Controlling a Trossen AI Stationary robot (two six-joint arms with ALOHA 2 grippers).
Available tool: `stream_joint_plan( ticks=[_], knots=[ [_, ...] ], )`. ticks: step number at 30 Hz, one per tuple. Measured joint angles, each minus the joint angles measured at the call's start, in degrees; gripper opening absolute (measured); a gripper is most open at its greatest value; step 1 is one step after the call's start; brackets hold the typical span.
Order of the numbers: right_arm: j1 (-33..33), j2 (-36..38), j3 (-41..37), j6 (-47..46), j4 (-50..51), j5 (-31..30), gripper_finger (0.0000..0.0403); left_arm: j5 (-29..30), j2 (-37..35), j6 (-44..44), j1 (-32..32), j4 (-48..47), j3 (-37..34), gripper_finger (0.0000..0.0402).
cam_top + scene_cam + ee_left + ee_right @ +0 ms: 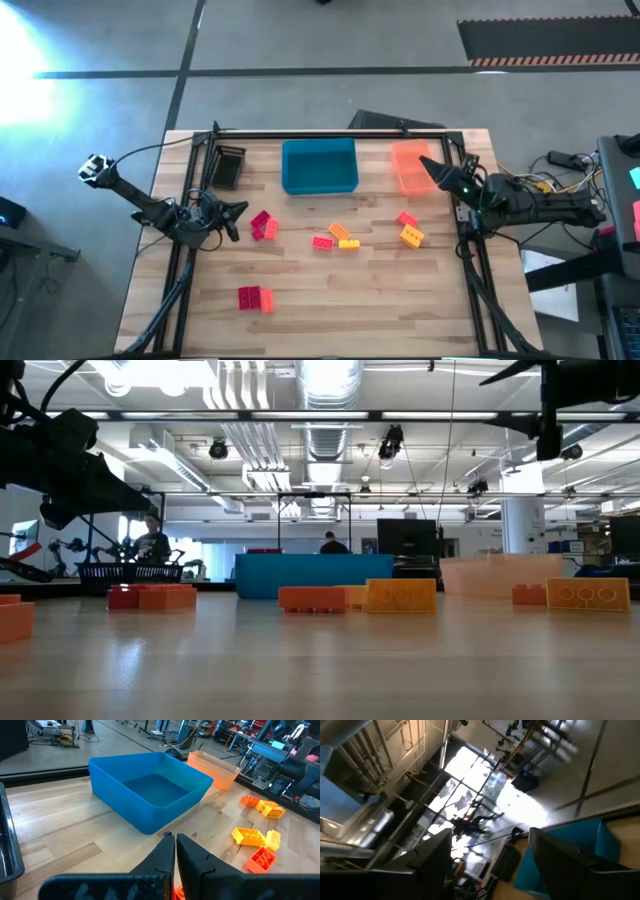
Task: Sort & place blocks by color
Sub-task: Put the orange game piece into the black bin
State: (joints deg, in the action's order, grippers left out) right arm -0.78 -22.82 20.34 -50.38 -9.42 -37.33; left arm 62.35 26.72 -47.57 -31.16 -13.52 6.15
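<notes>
Small studded blocks lie scattered flat on the wooden table: a pink-magenta pair [262,224], a red and yellow cluster [336,239], a red [406,219] and a yellow one [411,236], and a red pair [255,297] near the front edge. My left gripper [238,210] is shut and hovers just left of the pink-magenta pair. Its wrist view shows the shut fingers [175,842] pointing at the blue tray [150,795]. My right gripper [432,168] is open above the orange tray [410,165], and its wrist view [490,855] is tipped up toward the room.
A blue tray [320,166] sits at the middle of the far edge, with a black tray [227,166] to its left and the orange tray to its right. Black frame rails run along both table sides. Bare wood lies across the near half, except for the red pair at its left.
</notes>
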Motion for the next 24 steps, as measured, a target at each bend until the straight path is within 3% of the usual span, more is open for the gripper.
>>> stream_joint_plan(
  ticks=[6, 12, 21, 24],
  knots=[
    [0.00, -5.82, 6.80, 3.08, 1.95, -1.84, 0.0248, -0.01, 0.00, -1.40, 0.00, 1.83, -0.01, 0.0002],
    [0.00, -9.41, 10.27, 4.02, 2.28, -4.94, 0.0247, 1.11, -0.31, -8.03, 0.07, 22.75, 0.00, 0.0002],
    [-0.01, -9.61, 10.15, 4.00, 3.72, -9.12, 0.0249, 1.22, -0.14, -5.83, 0.44, 47.04, 0.00, 0.0002],
    [-0.02, -9.60, 10.11, 5.52, 3.72, -9.30, 0.0246, 1.25, 0.18, -2.06, 0.44, 51.04, 1.40, 0.0001]
  ],
)
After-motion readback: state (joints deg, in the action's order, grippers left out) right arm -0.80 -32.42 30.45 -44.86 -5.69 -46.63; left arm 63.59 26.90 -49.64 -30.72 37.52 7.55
